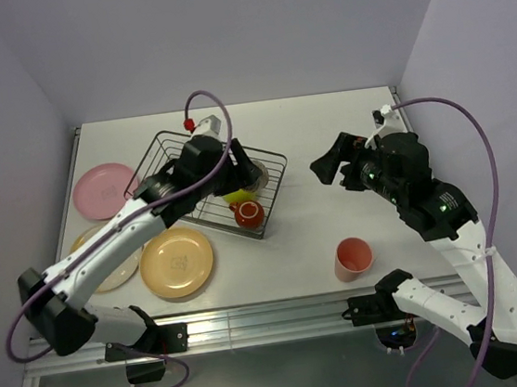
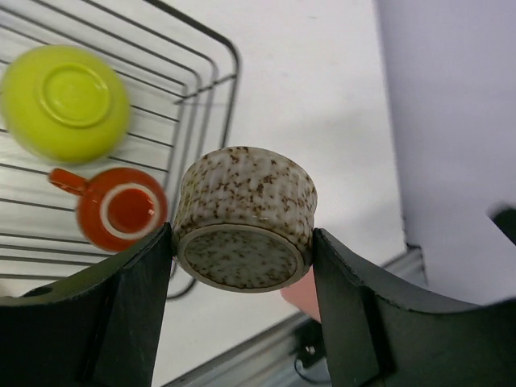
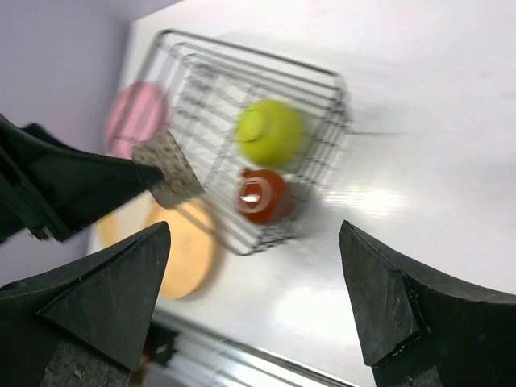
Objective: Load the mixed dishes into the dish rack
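Left gripper (image 1: pixel 245 172), top view: clamped on cup (image 1: pixel 256 173) above rack (image 1: pixel 279 165), right end. Right gripper (image 1: pixel 328 160): spread wide, empty, right of rack. In rack: bowl (image 1: pixel 235 196), mug (image 1: pixel 248 214). On table (image 1: pixel 324 116): tumbler (image 1: pixel 353 257) mouth up; pink plate (image 1: pixel 104 190), cream plate (image 1: pixel 118 273), orange plate (image 1: pixel 177 263) left of rack.

Left wrist: grips speckled cup (image 2: pixel 246 205) sideways, base to camera; bowl (image 2: pixel 64 101) upside down below.

Right wrist: gapes open, nothing between fingers (image 3: pixel 121 282); rack (image 3: pixel 322 81) blurred beyond.

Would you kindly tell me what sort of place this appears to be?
Probably a robotics lab cell, not a kitchen: bare lilac walls box a white table, two arms bolted to its aluminium rail.
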